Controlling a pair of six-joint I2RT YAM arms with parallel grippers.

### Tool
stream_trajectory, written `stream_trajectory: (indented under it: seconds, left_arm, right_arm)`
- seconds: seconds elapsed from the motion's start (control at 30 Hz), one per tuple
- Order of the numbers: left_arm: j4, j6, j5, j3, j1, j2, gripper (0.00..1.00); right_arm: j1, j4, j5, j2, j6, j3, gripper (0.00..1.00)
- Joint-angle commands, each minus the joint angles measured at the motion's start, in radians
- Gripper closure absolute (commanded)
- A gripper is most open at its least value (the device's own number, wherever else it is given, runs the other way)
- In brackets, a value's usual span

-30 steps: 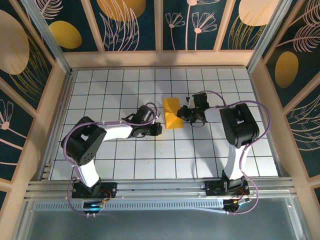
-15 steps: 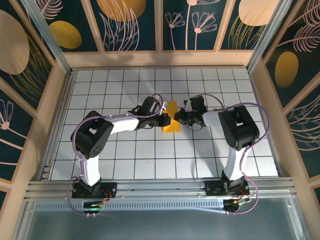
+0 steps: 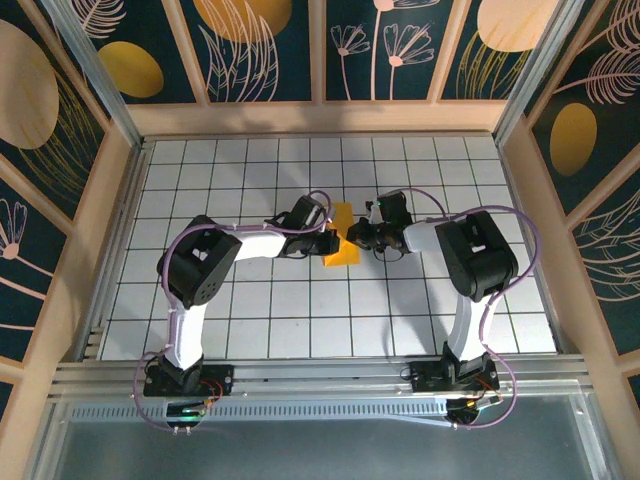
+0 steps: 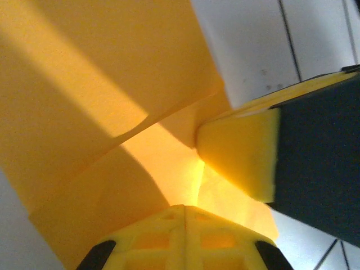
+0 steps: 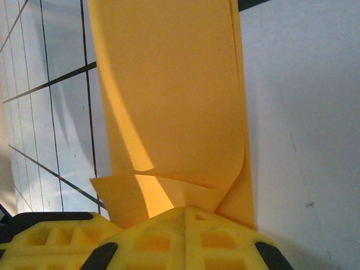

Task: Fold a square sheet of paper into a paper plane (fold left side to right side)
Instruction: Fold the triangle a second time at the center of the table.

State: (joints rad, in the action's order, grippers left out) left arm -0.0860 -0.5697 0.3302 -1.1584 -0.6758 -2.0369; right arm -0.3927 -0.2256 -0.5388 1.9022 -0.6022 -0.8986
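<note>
In the overhead view your left gripper (image 3: 326, 241) sat just left of centre frame and touched the left long edge of the paper (image 3: 340, 242). In the left wrist view its jaws were pressed together along a seam at the bottom of the frame. The paper rose from the tips toward the upper left, so the gripper looked clamped on the sheet, though the bite itself was hidden. The paper was at the middle of the table (image 3: 250, 300) as a narrow strip. Its long axis ran from top to bottom of the overhead frame, with the top end leaning slightly right. Both wrist views showed more than one layer, one curling over another. Your right gripper (image 3: 358, 237) sat just right of the strip and met its right long edge, directly opposite the left one. In the right wrist view its jaws were likewise closed at bottom centre with the paper coming up from them, and it too appeared to pinch the sheet. So the strip lay between the two grippers, each touching it and neither nearer. By my judgement the fold turned on that: the left edge had to travel rightward, across the long axis, toward the right gripper, which would serve as the anchor.
</note>
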Motion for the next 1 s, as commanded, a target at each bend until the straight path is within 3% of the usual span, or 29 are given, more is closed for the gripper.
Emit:
stream_trajectory:
  seconds: [0.0,0.43,0.97]
  left_arm:
    - [0.058,-0.002,-0.031,-0.021,0.003,-0.026,1.00]
    - [0.084,-0.013,-0.042,-0.021,0.004,-0.043,1.00]
    - [0.115,-0.010,-0.065,-0.020,0.003,-0.046,1.00]
  right_arm:
    - [-0.018,0.087,0.012,-0.006,0.003,-0.013,1.00]
    - [-0.015,0.075,-0.030,-0.072,0.037,-0.058,1.00]
    - [-0.008,0.079,0.018,0.047,0.066,-0.117,1.00]
